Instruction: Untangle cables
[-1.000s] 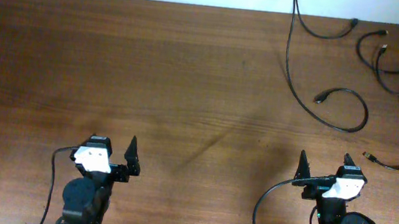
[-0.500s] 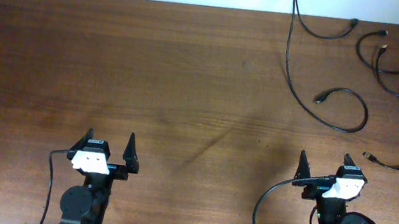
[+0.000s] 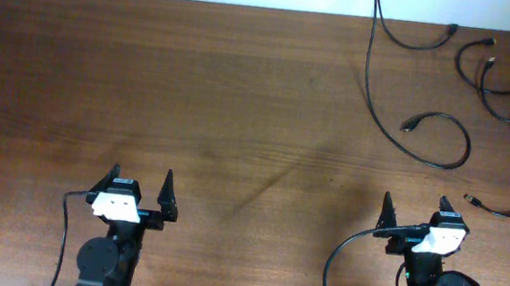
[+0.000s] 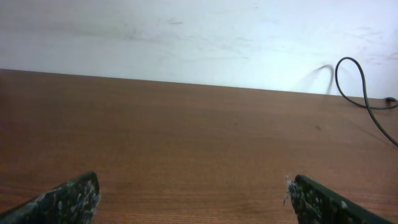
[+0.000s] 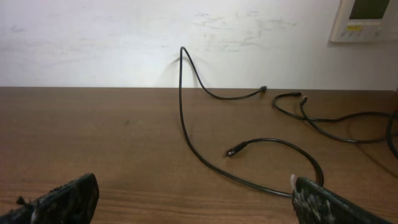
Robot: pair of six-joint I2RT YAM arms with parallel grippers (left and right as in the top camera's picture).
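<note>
Lying forward-right, thin black flexible cables (image 3: 370, 55) sit nearer the wide-open right gripper (image 3: 414, 204); left gripper (image 3: 142, 178) likewise gapes empty.

Table (image 3: 194, 88): left and middle are bare wood, with a wide open lane ahead of the left gripper (image 3: 142, 178) up to the wall (image 4: 186, 37). The far-right corner is cluttered with loose cables (image 3: 369, 60) (mostly lying flat, one bend upright against the wall). One runs from the far edge in toward mid-right and loops across the path ahead of the right gripper (image 3: 414, 203). There is a bare strip between that gripper and the nearest loop. A plug end lies near it on the right side.
</note>
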